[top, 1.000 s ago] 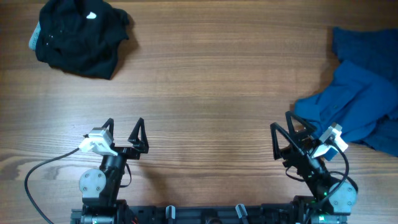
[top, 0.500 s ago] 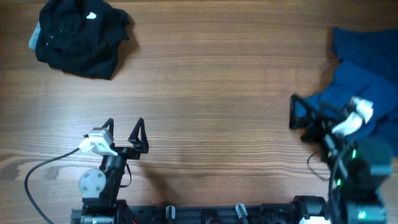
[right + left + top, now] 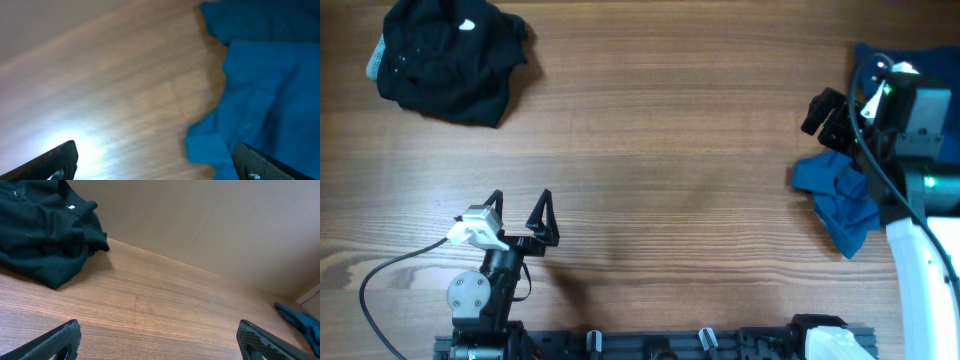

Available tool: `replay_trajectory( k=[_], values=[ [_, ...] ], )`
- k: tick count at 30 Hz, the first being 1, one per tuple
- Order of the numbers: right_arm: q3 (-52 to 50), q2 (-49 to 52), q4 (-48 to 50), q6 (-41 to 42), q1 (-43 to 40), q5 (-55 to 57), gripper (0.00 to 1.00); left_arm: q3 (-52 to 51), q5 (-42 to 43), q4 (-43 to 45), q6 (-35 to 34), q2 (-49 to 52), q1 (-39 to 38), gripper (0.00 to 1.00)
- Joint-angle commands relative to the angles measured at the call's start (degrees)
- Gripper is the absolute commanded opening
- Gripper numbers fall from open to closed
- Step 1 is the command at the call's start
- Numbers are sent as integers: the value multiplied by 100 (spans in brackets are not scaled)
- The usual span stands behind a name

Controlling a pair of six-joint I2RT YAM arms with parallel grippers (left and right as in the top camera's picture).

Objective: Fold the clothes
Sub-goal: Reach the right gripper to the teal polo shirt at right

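The overhead view showed both heaps: the black garment [image 3: 445,60] at the far left of the surface [image 3: 670,130], and the blue polo shirt [image 3: 845,200] crumpled at the right edge. The right wrist view gave just blue cloth and bare wood, blurred. The left wrist view caught the black garment and a sliver of blue.

My left pincer [image 3: 520,197] stood wide apart, holding nothing. My right pincer [image 3: 155,147] stood wide apart over the shirt's edge, gripping nothing.

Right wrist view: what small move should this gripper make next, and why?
Probably lower the right gripper onto the near edge of the crumpled medium-blue cloth shirt: its jaws are open and empty, and that edge lies just ahead of them.
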Motion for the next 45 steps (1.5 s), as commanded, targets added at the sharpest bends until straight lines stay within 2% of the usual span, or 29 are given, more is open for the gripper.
replay_trajectory(
  k=[1,13,18,27,30,35,45],
  values=[
    [142,297,-151,-133,-59,1078,100,-39,-94,-17,-9,-37,-20,100],
    [92,1731,-1019,946,-616,1130,100,-39,-94,-17,-11,-37,-20,100],
    [-42,1993,-1187,1488,-621,1054,100,-39,-94,-17,-11,-37,-20,100],
    [-442,2033,-1609,1829,-621,796,100,-39,-94,-17,-11,-37,-20,100],
    [-588,2033,-1604,1902,-623,428,100,-39,-94,-17,-11,-37,-20,100],
    [-898,2033,-1534,2922,-621,330,100,-39,-94,-17,-11,-37,-20,100],
    [-1257,2035,-931,2855,-621,402,100,-39,-94,-17,-11,-37,-20,100]
  ],
)
